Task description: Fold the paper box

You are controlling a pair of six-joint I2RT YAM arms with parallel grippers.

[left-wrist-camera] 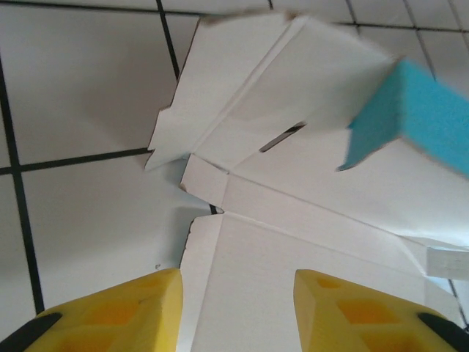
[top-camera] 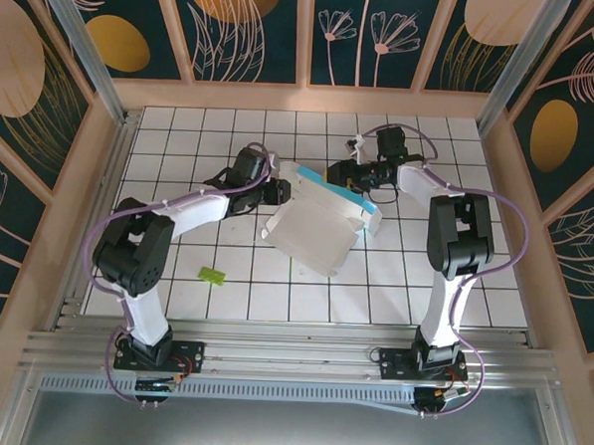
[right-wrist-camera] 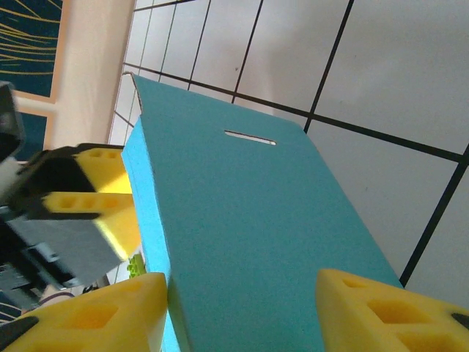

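surface: white tiled table (top-camera: 473, 282), black grid lines, dark floral panels (top-camera: 257, 31) all round.
location: paper box (top-camera: 317, 229) mid-table between the two arms, partly opened, white inside facing up, one turquoise flap raised on the far right edge.
stray: lime-green scrap (top-camera: 212, 274) near the left arm, well apart from the box.
left claw: left gripper (top-camera: 279, 192) at the box's left edge; on the left wrist view (left-wrist-camera: 238, 293) fingers stand apart and released, nothing pinched.
relation left: white panel (left-wrist-camera: 315, 242) runs flat under and between the fingers, creases and a slot just ahead, turquoise flap tip at upper right.
right claw: right gripper (top-camera: 351, 180) at the raised flap; on the right wrist view (right-wrist-camera: 242, 293) jaws apart, no pinch visible, reads as released.
relation right: turquoise panel (right-wrist-camera: 249, 191) spans the gap and passes beyond the right finger; contact with the left finger too close to call.
handling: probably light, thin card; stiff along panels, weak at scored creases; likely to slide on the tiles and spring back open.
hold points: best guess, pinch a free flap edge near a crease, other claw pressing the base panel down; avoid crushing corners or tearing at the slot.
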